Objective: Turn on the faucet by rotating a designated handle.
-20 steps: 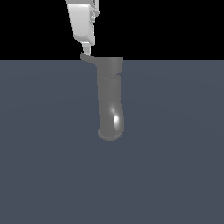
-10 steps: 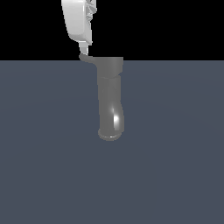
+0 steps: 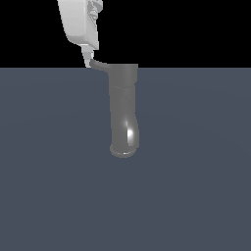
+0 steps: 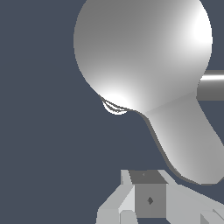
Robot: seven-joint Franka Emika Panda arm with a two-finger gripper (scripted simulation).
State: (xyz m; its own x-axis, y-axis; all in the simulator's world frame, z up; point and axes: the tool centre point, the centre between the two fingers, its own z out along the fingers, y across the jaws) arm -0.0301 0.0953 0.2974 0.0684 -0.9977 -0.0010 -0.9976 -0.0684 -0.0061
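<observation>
Exterior view: the arm is running off the top edge; one gripper [image 3: 89,61] is touching the tip of the one handle [image 3: 100,65] projecting from the one faucet [image 3: 123,110], mid-scene. Jaw state: cannot tell. Wrist view: faucet [image 4: 144,52] is filling the frame, cropped; one finger [image 4: 148,199] is showing.

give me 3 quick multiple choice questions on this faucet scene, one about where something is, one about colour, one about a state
1. On which side of the faucet does the handle stick out in the exterior view?
A. its left
B. its right
C. straight towards the camera

2. What colour is the gripper?
A. red
B. white
C. black

3. Where is the gripper relative to the handle?
A. far off, near the spout mouth
B. resting on the floor
C. at the handle's outer tip

Answers: 1 A, the thin lever juts from the faucet's top towards that side. 2 B, its body renders white. 3 C, its fingertips meet the lever's end.
</observation>
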